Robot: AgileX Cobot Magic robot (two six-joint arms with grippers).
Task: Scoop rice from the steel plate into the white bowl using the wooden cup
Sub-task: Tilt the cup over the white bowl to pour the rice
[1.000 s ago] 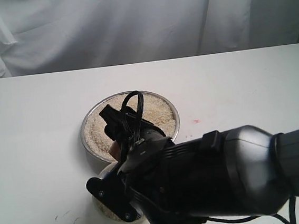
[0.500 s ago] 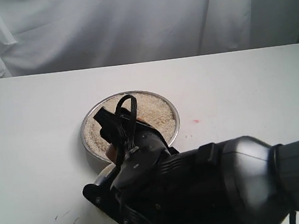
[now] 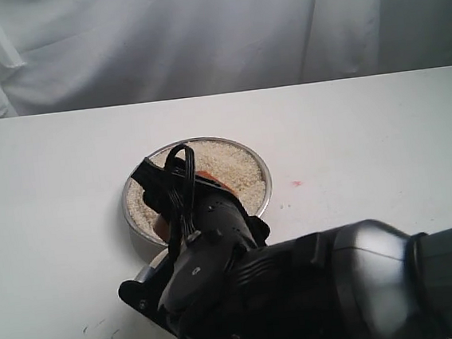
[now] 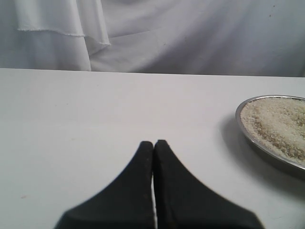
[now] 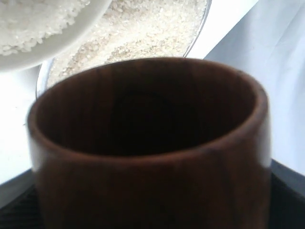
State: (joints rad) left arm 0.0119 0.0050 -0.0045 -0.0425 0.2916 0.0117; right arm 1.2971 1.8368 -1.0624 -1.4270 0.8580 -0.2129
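Right wrist view is mostly filled by the small barrel-shaped cup of glossy reddish-brown wood (image 5: 143, 191). Its grain is streaked, its rim smooth and thick, and its inside dark and seemingly empty, though the shadow makes that hard to judge. The right gripper (image 3: 180, 196) pinches this cup between black pads, with its jaws spread wide around the body. The cup sits over the wide shallow shiny steel plate (image 3: 267, 189), which holds a grainy, pale beige bed of rice (image 3: 225, 161). A small cream-white bowl with a thick smooth rim (image 5: 57, 45) also holds rice and lies just beside the plate. The left gripper (image 4: 153, 143) has its matte black jaws pressed together above the bare white tabletop (image 3: 50, 170).
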